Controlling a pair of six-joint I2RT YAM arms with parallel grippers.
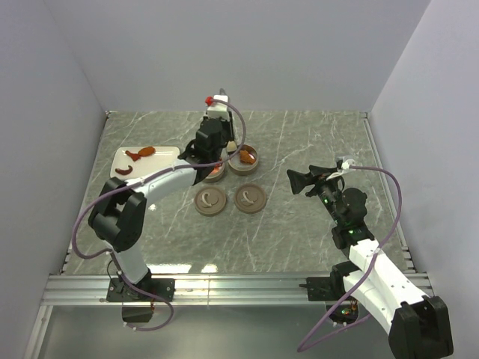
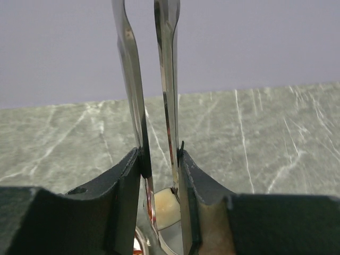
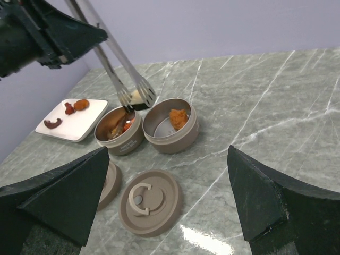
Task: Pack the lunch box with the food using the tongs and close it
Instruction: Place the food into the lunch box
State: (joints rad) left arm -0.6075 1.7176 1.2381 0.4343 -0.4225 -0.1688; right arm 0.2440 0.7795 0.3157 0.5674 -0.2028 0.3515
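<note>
right wrist: left jaws part-closed, squeezing tongs [image 3: 113, 53]; tong tips pinch white food piece [image 3: 137, 96] above the rims between two open tins [image 3: 169, 133]. right jaws wide, empty. advice: centre over a tin, lower inside rim, then ease squeeze slowly.

You're working in a robotics lab cell. Plain pale grey-lilac wall panels [image 1: 224, 52] box in a grey-green marble-pattern tabletop [image 1: 299, 142] on three sides. A ribbed aluminium rail [image 1: 239, 284] runs along the near edge. The white-and-black left arm [image 1: 161, 179] and right arm [image 1: 374, 269] are bolted to it, and thin purple cables [image 1: 399, 191] loop loose beside them. The left gripper [image 2: 161, 154] clamps long steel tongs [image 2: 134, 95] above small round brown metal tins [image 3: 171, 135] set out on the tabletop.
</note>
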